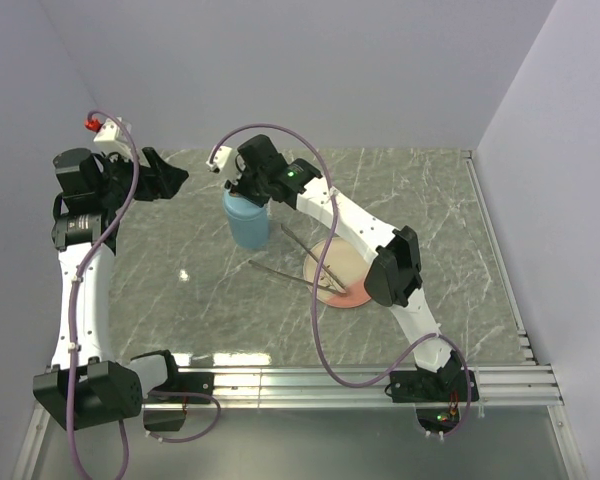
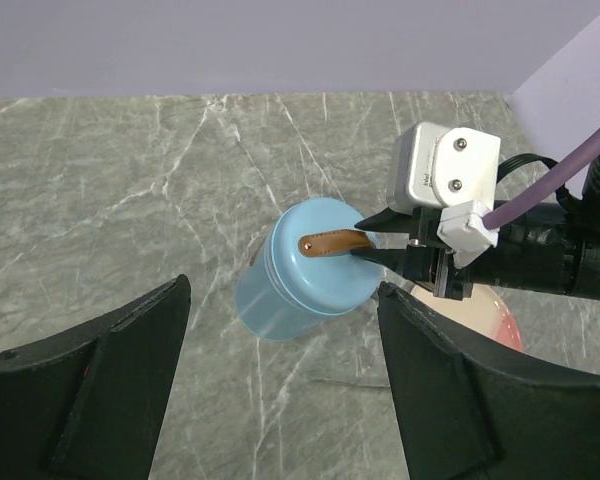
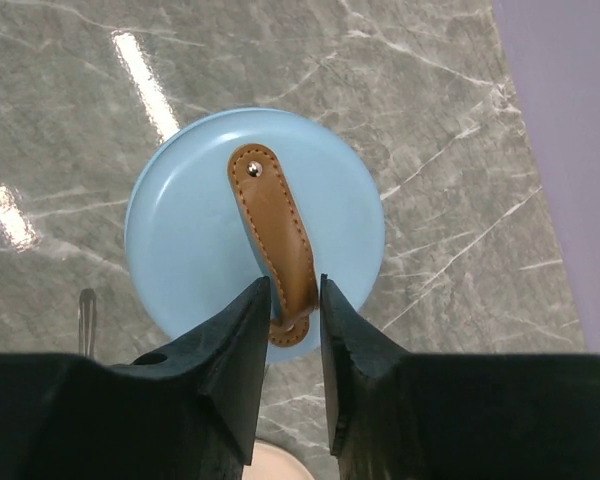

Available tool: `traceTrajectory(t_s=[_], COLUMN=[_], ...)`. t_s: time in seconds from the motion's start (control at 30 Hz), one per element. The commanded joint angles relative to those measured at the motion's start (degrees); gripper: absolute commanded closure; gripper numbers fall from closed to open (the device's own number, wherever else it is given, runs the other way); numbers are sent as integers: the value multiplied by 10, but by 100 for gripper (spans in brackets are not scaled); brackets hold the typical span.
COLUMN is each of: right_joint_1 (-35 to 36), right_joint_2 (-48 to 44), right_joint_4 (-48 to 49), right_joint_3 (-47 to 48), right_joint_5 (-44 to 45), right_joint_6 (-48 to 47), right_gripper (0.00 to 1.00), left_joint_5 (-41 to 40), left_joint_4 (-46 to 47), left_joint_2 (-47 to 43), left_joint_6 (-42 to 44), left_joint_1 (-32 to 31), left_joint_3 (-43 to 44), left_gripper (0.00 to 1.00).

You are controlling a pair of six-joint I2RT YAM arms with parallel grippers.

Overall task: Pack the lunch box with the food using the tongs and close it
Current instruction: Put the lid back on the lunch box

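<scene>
Lying nearest the arm bases on the marble table (image 1: 180,300): a pink plate (image 1: 348,268), partly under the right arm. Resting across its left rim, the tongs (image 1: 290,276), joined end on the plate, arms spread apart in a V, clamped on nothing. Standing upright just beyond, left of the plate: the lunch box (image 1: 248,228), lid (image 3: 195,190) seated on top. Poised over it, the right gripper (image 3: 295,285), fingers either side of the brown strap (image 3: 275,235); squeezing or merely flanking, impossible to tell. Hanging farther back on the left, well apart from the box: the left gripper (image 2: 282,290), fingers spread wide, empty.
</scene>
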Motion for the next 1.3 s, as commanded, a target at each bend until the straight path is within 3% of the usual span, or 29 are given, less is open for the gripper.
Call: traceTrajectory(t_s=[0.0, 0.47, 0.57, 0.63, 0.67, 0.7, 0.87, 0.97, 1.07, 1.1, 1.17, 1.27], right_joint_1=[7, 9, 9, 7, 6, 4, -13, -42, -96, -117, -167, -233], right_joint_2=[2, -41, -69, -99, -110, -123, -205, -245, -257, -253, -239, -217], right_joint_4=[31, 52, 56, 57, 57, 58, 50, 33, -27, -45, -110, -179], right_joint_3=[18, 19, 2, -23, -36, -63, -145, -184, -178, -163, -141, -110], right_joint_5=[2, -19, -30, -44, -51, -58, -77, -102, -154, -168, -208, -256], right_joint_6=[2, 31, 39, 46, 48, 51, 44, 43, 52, 56, 53, 54], right_gripper=[64, 53, 43, 27, 26, 17, 13, 13, 12, 11, 11, 9], left_joint_5=[13, 32, 50, 67, 72, 78, 132, 215, 207, 198, 180, 191], left_joint_4=[21, 41, 50, 45, 42, 36, -37, -108, -256, -339, -388, -387], left_joint_2=[1, 6, 15, 29, 34, 41, 110, 174, 244, 278, 307, 344], left_joint_6=[11, 8, 21, 48, 61, 91, 177, 276, 438, 539, 651, 698], left_joint_1=[3, 3, 5, 6, 6, 7, 9, 4, -36, -64, -88, -110], left_joint_3=[-3, -13, -3, 17, 25, 47, 130, 206, 296, 336, 373, 380], left_gripper=[19, 19, 19, 18, 18, 18, 17, 19, 20, 21, 25, 27])
